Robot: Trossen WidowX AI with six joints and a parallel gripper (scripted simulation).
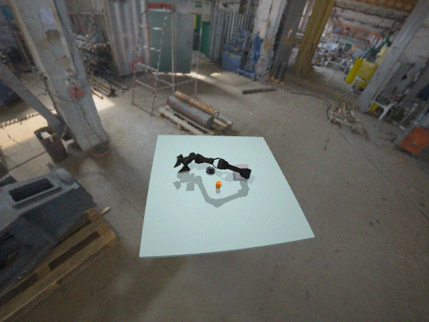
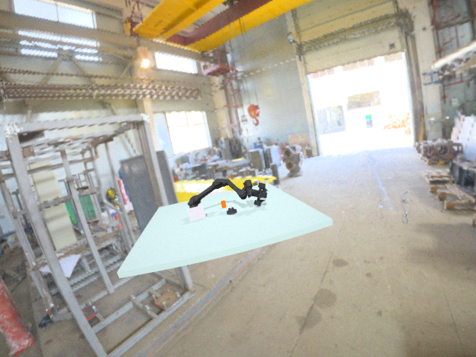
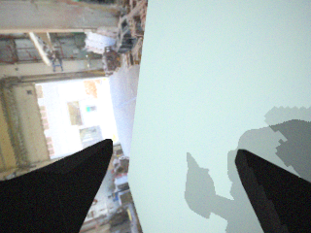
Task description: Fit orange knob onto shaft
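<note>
The orange knob (image 1: 218, 184) (image 2: 223, 204) is a small upright cylinder at the table's middle, apart from the pedestal; its underside is hidden. The dark round pedestal (image 1: 210, 170) (image 2: 231, 211) stands nearby. Its shaft is too small to make out the flat side. My gripper (image 1: 176, 169) (image 2: 264, 195) (image 3: 174, 149) is open, with nothing between its fingers. It hangs above the table, to the left of the pedestal in the top view and to its right in the exterior view. Neither knob nor pedestal shows in the wrist view.
The pale table (image 1: 221, 225) (image 2: 215, 242) (image 3: 194, 58) has an edge running down the wrist view. A pale pinkish panel (image 1: 236, 177) (image 2: 196, 213) is by the arm's base. The arm's shadow falls across the table.
</note>
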